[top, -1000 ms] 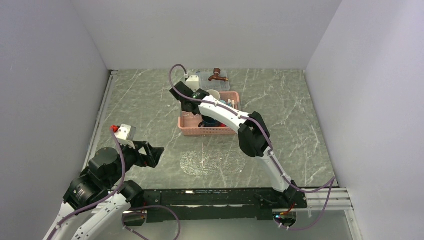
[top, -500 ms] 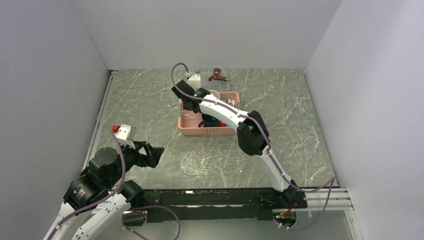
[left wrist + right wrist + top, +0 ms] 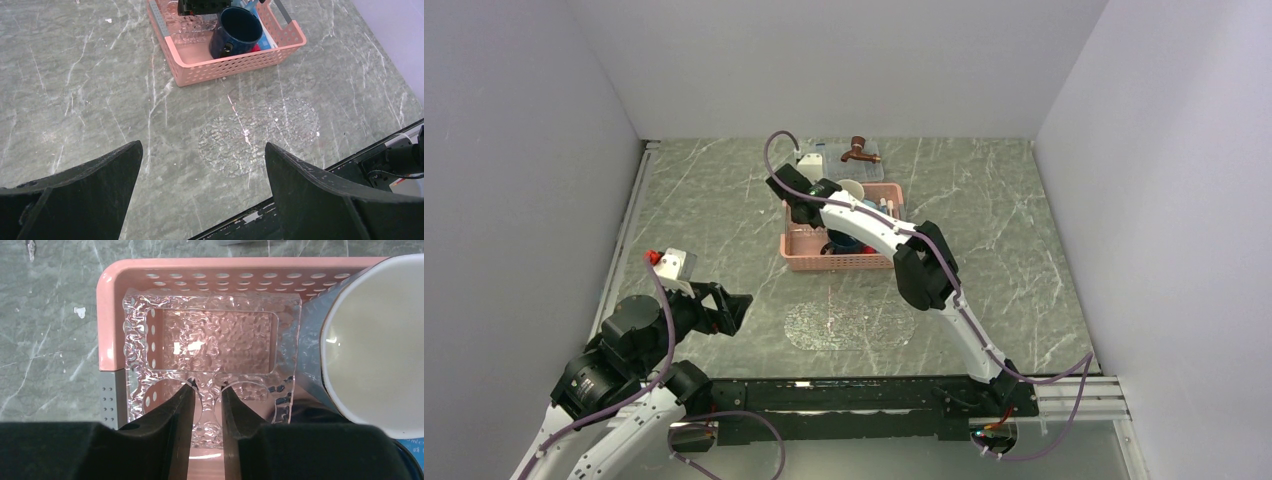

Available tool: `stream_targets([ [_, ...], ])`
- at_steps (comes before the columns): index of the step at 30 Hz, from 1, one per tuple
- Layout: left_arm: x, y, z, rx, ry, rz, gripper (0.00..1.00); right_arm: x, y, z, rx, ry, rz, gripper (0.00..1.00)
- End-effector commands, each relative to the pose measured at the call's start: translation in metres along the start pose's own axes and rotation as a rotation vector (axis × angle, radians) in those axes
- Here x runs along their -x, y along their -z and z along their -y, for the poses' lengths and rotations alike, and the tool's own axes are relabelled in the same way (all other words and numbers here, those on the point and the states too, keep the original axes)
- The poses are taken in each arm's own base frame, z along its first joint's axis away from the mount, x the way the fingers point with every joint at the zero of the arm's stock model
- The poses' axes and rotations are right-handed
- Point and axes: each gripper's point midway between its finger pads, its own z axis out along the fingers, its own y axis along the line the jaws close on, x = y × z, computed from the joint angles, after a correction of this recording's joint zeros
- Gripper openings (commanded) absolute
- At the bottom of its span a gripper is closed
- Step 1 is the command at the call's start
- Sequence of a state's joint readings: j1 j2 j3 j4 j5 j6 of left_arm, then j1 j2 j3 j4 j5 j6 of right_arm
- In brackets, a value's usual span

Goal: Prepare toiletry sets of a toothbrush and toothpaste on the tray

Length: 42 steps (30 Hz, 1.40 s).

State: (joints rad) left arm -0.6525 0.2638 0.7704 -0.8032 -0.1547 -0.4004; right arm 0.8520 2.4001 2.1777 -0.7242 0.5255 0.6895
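The tray (image 3: 215,340), small and of clear dimpled plastic, lies in the left end of a pink basket (image 3: 107,315). My right gripper (image 3: 209,386) reaches down into it. Its fingers stand in two round holes at the tray's near rim, shut on the narrow strip between them. In the top view this gripper (image 3: 802,212) is over the basket's left end. A bit of light-blue toothpaste (image 3: 251,7) shows behind the mug. Pale toothbrush sticks (image 3: 886,205) lie at the basket's right end. My left gripper (image 3: 202,146) hangs open and holds nothing, near the table's front left (image 3: 734,305).
The basket also holds a dark blue mug (image 3: 235,30) and a white cup (image 3: 375,340) close to the tray's right side. A larger clear textured tray (image 3: 849,325) lies on the marble in front of the basket. A brown tap (image 3: 859,150) stands at the back.
The right gripper's jaws have closed in on the strip of the tray's rim, and the right arm's elbow has shifted slightly left. The left arm has not moved.
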Motion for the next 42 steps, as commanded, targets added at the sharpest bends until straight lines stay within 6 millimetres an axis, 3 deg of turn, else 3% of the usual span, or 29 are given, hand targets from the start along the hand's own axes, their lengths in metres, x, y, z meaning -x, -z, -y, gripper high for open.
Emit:
stream_targets([
  [1,0.006,-0.003,0.002,-0.005,-0.018,0.02,0.99,0.028,0.014,-0.014,0.054,-0.037,0.064,0.19],
  [3,0.007,-0.003,0.002,-0.004,-0.018,0.019,0.99,0.032,0.017,-0.014,0.06,-0.04,0.072,0.13],
  [5,0.006,-0.004,0.002,-0.004,-0.018,0.016,0.99,0.037,0.022,-0.016,0.069,-0.035,0.085,0.0],
  [16,0.006,-0.005,0.002,-0.002,-0.019,0.011,0.99,0.079,0.064,-0.018,0.087,-0.034,0.195,0.0],
  [28,0.006,-0.004,0.0,0.005,-0.016,0.014,0.99,0.11,0.103,-0.013,0.098,-0.039,0.272,0.0],
  [34,0.006,-0.004,-0.001,0.017,-0.013,0.017,0.99,0.12,0.131,-0.013,0.111,-0.034,0.311,0.0],
  [42,0.006,-0.005,-0.003,0.029,-0.011,0.015,0.99,0.111,0.176,0.002,0.114,-0.045,0.334,0.0],
])
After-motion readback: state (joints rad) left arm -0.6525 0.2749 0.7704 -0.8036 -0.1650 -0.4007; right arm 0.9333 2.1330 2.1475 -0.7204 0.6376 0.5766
